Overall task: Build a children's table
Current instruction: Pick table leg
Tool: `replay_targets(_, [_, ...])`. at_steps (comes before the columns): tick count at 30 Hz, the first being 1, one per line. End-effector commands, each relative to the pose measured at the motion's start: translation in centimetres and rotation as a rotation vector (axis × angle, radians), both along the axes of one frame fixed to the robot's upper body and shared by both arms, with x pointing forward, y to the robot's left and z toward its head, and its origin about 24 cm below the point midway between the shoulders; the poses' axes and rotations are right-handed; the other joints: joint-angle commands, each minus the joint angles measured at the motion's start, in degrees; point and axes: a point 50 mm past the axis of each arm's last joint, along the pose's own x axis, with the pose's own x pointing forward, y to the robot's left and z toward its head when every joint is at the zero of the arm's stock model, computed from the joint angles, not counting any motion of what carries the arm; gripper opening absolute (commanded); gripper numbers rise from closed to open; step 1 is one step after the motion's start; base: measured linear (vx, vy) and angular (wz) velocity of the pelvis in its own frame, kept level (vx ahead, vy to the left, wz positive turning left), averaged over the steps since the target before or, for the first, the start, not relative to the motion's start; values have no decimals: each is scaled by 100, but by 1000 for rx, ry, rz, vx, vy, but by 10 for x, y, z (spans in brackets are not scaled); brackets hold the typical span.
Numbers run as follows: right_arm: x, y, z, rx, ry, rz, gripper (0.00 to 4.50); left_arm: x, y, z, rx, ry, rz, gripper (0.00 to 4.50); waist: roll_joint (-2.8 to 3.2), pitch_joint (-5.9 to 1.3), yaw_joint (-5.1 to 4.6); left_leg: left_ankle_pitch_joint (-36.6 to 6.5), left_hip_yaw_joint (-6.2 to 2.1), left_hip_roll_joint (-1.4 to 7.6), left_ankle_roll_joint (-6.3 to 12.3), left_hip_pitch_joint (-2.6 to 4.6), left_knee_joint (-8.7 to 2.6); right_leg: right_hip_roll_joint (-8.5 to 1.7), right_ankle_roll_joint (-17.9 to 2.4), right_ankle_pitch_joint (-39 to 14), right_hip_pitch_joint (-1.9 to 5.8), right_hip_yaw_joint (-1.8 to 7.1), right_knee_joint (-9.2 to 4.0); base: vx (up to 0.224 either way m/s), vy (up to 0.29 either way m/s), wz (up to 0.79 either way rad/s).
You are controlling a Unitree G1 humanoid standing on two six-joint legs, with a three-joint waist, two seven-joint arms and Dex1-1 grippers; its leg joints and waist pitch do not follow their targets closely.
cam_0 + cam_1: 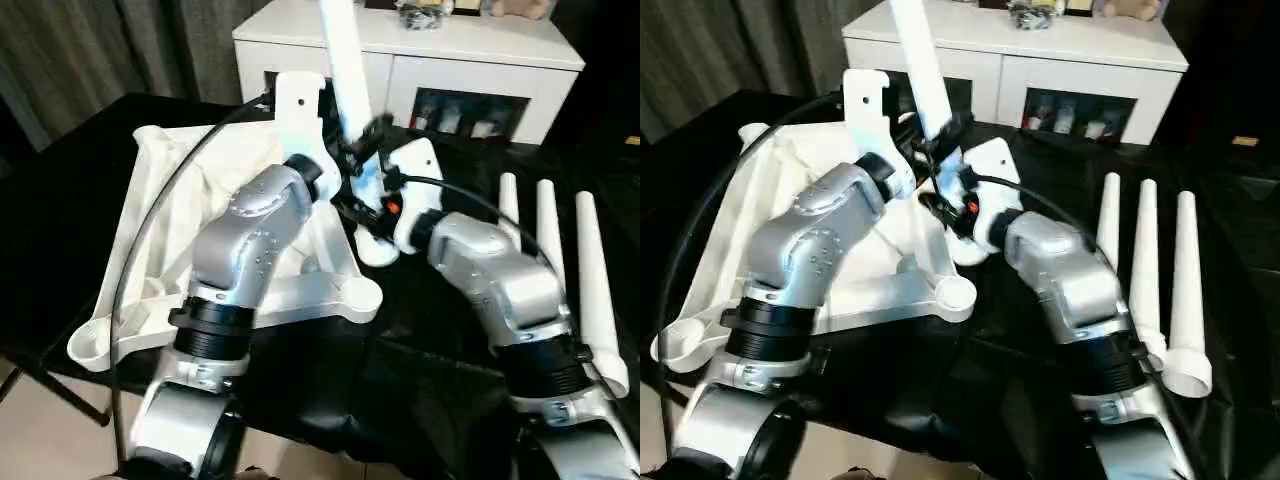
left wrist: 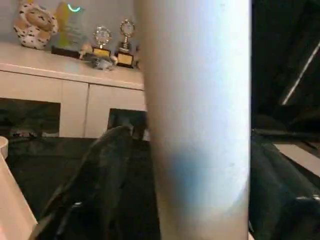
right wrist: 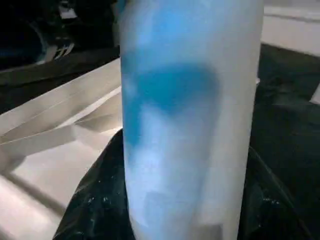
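The white table top (image 1: 170, 250) lies upside down on the black tabletop (image 1: 60, 200), ribs and round corner sockets facing up. It is the landmark here. Beside its edge on the robot's right side, one white leg (image 1: 345, 70) is held nearly upright in the air, leaning slightly, its wide foot hanging free, in no socket.

Both claws meet at the lower part of this leg, in the air beside that edge. The left claw (image 1: 345, 165) reaches in from over the table top, and in its wrist view the leg's tube (image 2: 197, 120) stands between its two dark fingers (image 2: 100, 170), one on each side. Whether they press the tube or stand a little off it cannot be told. The right claw (image 1: 375, 185) comes from the side away from the table top; its wrist view shows the tube (image 3: 190, 120) close up with black fingers (image 3: 95, 200) on either side, clamped around it.

Three more legs (image 1: 1145, 270) lie side by side on the black tabletop, well apart from the table top on the robot's right, wide ends toward the robot. The cabinet stands beyond the table top, with small items on it.
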Motion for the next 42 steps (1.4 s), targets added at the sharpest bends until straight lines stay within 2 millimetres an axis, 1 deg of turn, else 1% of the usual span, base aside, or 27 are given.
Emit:
replay_targets(1, [3,1,9,5,-49,-13,187,5,10,-3,6,15,74,310,-73,-452,2,-620,-89,212,-1,124,-390,-414,-1189,-188,333,252,-428,0,0,0])
replay_targets(2, [3,2,9,4,-52,-15,187,5,11,-3,4,17,83,305,-61,-449,3,-644,-89,215,-8,124,-389,-416,-1187,-212,327,254,-433,0,0,0])
replay_targets(3, [3,3,9,5,-54,-18,187,6,12,-3,1,17,90,303,-72,-448,-4,-657,-90,214,-20,124,-392,-413,-1182,-213,331,254,-435,0,0,0])
replay_targets(4, [3,3,9,5,-58,-19,187,6,13,-3,-10,17,100,303,-66,-447,-5,-671,-89,214,-22,125,-393,-412,-1186,-219,326,253,-435,0,0,0])
replay_targets(5, [4,4,9,3,-64,-23,187,7,13,-2,-30,17,106,274,-68,-444,-15,-683,-91,213,-24,119,-395,-413,-1179,-226,330,254,-441,0,0,0])
replay_targets(6, [4,5,10,2,-69,-26,187,7,13,-1,-37,16,98,266,-68,-450,-17,-657,-92,211,-21,119,-391,-414,-1180,-174,332,255,-435,0,0,0])
replay_targets(10, [5,4,10,26,-70,-21,187,6,13,0,-47,13,79,255,-63,-458,-14,-593,-93,210,16,117,-385,-413,-1204,-12,335,253,-415,0,0,0])
replay_targets(11, [5,3,11,43,-65,-20,243,5,13,1,-51,11,63,235,-63,-456,-16,-600,-92,210,24,115,-387,-414,-1219,5,337,252,-416,0,0,0])
replay_targets(12, [5,2,12,54,-62,-20,257,4,12,2,-54,10,52,221,-62,-453,-16,-618,-92,210,34,117,-388,-413,-1228,-16,333,252,-416,0,0,0])
replay_targets(15, [3,-2,16,86,-34,46,273,-2,10,5,-38,-1,-91,209,-62,-450,-11,-696,-92,210,48,132,-396,-418,-1210,-188,328,248,-419,0,0,0])
replay_targets(16, [3,-4,16,88,-25,65,291,-4,9,5,-31,-3,-132,193,-60,-447,-17,-701,-86,211,48,135,-397,-411,-1214,-197,322,250,-423,0,0,0])
replay_targets(19, [1,-8,18,95,1,116,296,-9,9,6,-20,1,-215,190,-70,-447,-11,-644,-80,212,55,133,-390,-411,-1275,-103,325,249,-407,0,0,0])
replay_targets(20, [-1,-10,18,91,10,153,321,-11,8,5,-10,3,-254,186,-72,-445,8,-620,-79,220,86,131,-387,-415,-1293,-85,329,252,-402,0,0,0])
replay_targets(22, [-3,-12,18,86,22,197,331,-13,8,5,8,-1,-289,184,-75,-439,13,-627,-78,212,96,127,-389,-416,-1294,-124,333,250,-410,0,0,0])
replay_targets(23, [-13,-21,16,61,66,315,339,-20,6,3,37,-2,-396,183,-82,-443,21,-622,-78,212,111,128,-385,-411,-1295,-128,341,248,-407,0,0,0])
replay_targets(24, [-16,-23,15,56,80,345,349,-23,5,2,42,-2,-427,183,-79,-443,62,-601,-77,228,148,134,-380,-420,-1272,-103,349,260,-399,0,0,0])
replay_targets(25, [-16,-23,15,56,80,345,355,-23,5,2,42,-2,-427,183,-80,-443,66,-560,-81,229,152,118,-379,-419,-1272,-69,351,260,-385,0,0,0])
replay_targets(26, [-19,-30,13,72,119,381,359,-27,6,3,36,7,-498,183,-58,-443,67,-556,-70,211,159,123,-370,-414,-1305,-90,333,253,-400,0,0,0])
replay_targets(30, [-26,-40,11,58,175,444,359,-29,9,4,45,7,-545,183,-77,-436,82,-669,-79,229,121,132,-383,-418,-1322,-326,337,252,-425,0,0,0])
replay_targets(31, [-27,-41,10,53,185,456,359,-28,9,4,39,10,-548,183,-75,-436,85,-660,-81,232,108,131,-384,-418,-1316,-330,333,250,-419,0,0,0])
replay_targets(32, [-30,-44,8,43,204,471,359,-28,10,4,30,10,-557,183,-36,-436,79,-685,-80,222,82,134,-378,-411,-1309,-345,328,251,-436,0,0,0])
replay_targets(33, [-30,-44,8,43,205,471,359,-28,10,4,28,10,-558,183,-50,-440,79,-692,-81,220,78,129,-378,-415,-1318,-340,337,249,-433,0,0,0])
replay_targets(34, [-30,-45,8,37,211,470,331,-29,10,5,18,11,-562,183,-52,-443,83,-682,-80,219,76,128,-376,-421,-1331,-328,340,250,-430,0,0,0])
replay_targets(38, [-30,-45,4,24,233,465,319,-31,9,10,-24,4,-590,183,-50,-452,85,-629,-85,225,93,128,-369,-415,-1383,-237,336,243,-416,0,0,0])
replay_targets(40, [-31,-44,3,20,238,468,290,-31,10,12,-34,2,-595,183,-57,-451,82,-601,-84,220,104,121,-368,-416,-1395,-201,340,242,-418,0,0,0])
replay_targets(41, [-31,-43,2,17,240,469,281,-31,11,13,-43,0,-596,183,-69,-453,83,-590,-82,218,114,122,-365,-416,-1395,-210,342,243,-416,0,0,0])
replay_targets(42, [-31,-43,1,16,242,469,281,-31,11,14,-49,0,-595,183,-62,-455,87,-580,-83,220,115,123,-364,-418,-1397,-206,341,244,-411,0,0,0])
